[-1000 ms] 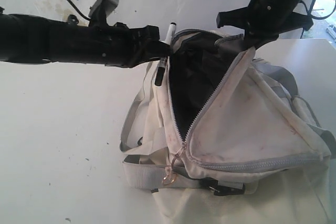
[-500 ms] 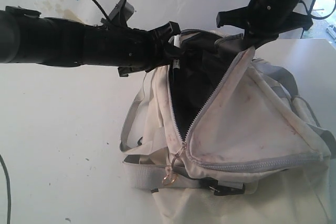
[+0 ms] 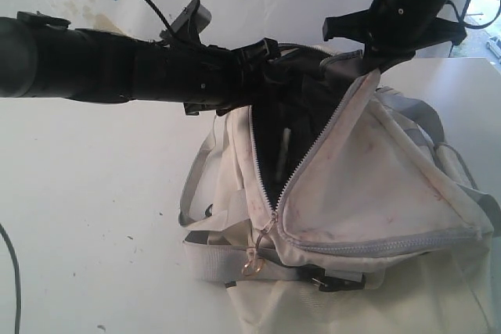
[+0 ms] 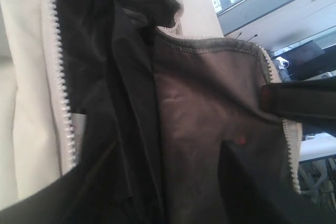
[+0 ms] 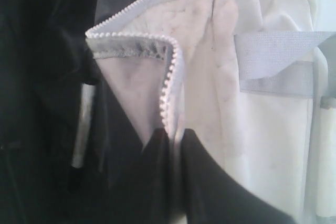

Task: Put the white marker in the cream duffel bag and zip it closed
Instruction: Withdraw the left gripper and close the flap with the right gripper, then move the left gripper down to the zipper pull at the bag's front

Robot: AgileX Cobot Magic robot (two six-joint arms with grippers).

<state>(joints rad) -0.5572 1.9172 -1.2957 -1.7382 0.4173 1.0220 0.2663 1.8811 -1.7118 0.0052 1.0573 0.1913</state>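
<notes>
The left arm lies level above the white table [image 3: 94,193], its left hand [image 3: 262,56] at the mouth of the cream duffel bag [image 3: 376,185]; its fingers stand about half open. The white marker [image 3: 281,150] lies loose inside, a thin pale barrel slanted on dark lining. The right hand [image 5: 174,134], reaching down from above, is pinched tight on the bag's toothed zipper edge, holding the soft, stained flap raised.

The cream duffel bag [image 3: 376,185] shows dark lining [image 3: 270,127], grey zipper [image 3: 309,152]
</notes>
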